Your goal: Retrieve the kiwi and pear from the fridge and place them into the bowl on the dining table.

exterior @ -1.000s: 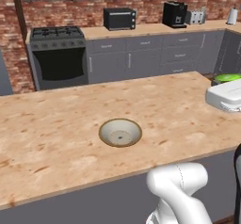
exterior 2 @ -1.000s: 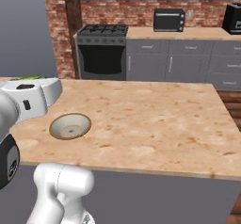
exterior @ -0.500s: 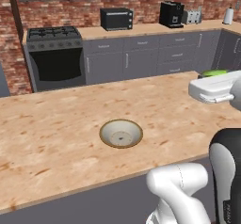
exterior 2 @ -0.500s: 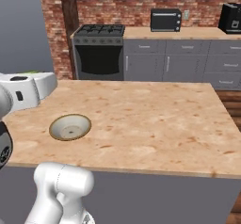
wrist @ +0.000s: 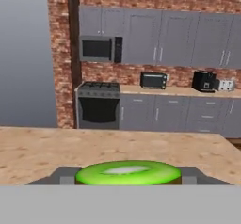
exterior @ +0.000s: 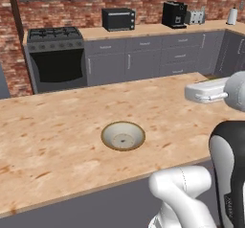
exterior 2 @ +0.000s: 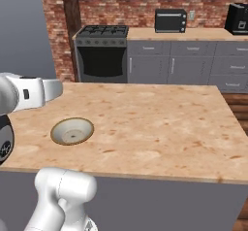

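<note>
My tool (wrist: 128, 179) is closed on a green fruit (wrist: 127, 171). In the hand view it sits right between the two grey fingers (wrist: 66, 176), bright green with a pale patch in the middle and a thin brown edge underneath. From this angle I can tell that it is the kiwi, not the pear. In the left base view the white hand lies level, pointing left, over the far right part of the desk (exterior: 48, 126). The fruit itself is hidden there.

The bowl (exterior: 123, 136) stands on the desk's speckled wood top, nearer the robot's side. It is upright, with its tan rim and beige inside facing up. In the right base view the bowl (exterior 2: 72, 130) sits low and left, and the hand hangs higher, above the left edge of the desk (exterior 2: 160, 123). The hand is apart from the bowl, not over it.

Beyond the desk I see the black stove (exterior: 56, 54) against the brick wall. A toaster oven (exterior: 118, 19) stands on the grey counter beside it.
</note>
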Tool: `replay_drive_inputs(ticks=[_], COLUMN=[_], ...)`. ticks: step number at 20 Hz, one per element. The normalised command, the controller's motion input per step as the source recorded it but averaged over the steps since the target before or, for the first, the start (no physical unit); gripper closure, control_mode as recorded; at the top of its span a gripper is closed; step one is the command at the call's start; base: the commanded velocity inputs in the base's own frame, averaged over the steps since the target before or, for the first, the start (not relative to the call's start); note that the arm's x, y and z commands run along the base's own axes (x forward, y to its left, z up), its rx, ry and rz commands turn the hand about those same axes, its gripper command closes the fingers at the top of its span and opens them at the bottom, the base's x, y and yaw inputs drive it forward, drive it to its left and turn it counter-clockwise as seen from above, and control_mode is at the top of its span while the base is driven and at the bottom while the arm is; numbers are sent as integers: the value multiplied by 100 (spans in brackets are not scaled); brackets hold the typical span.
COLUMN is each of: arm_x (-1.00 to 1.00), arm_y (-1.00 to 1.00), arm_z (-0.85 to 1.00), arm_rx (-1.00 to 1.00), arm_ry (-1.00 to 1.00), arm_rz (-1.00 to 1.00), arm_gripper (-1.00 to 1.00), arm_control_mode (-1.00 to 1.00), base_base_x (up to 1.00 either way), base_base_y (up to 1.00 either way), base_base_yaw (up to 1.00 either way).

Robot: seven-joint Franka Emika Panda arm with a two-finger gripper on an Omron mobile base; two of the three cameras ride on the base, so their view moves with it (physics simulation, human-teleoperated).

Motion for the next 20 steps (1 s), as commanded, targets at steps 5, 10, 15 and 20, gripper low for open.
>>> replay_drive_inputs(ticks=[5,10,15,20], arm_x=[0,8,29,34], arm_y=[0,0,1,9], arm_z=[-24,-42,-65,-54], arm_rx=[0,0,0,0], arm_ry=[31,23,15,2], arm_rz=[0,0,0,0], arm_gripper=[100,100,100,100], arm_control_mode=[-100,-100,-100,-100], base_base_x=[0,0,0,0], base_base_y=[0,0,0,0], base_base_yaw=[0,0,0,0])
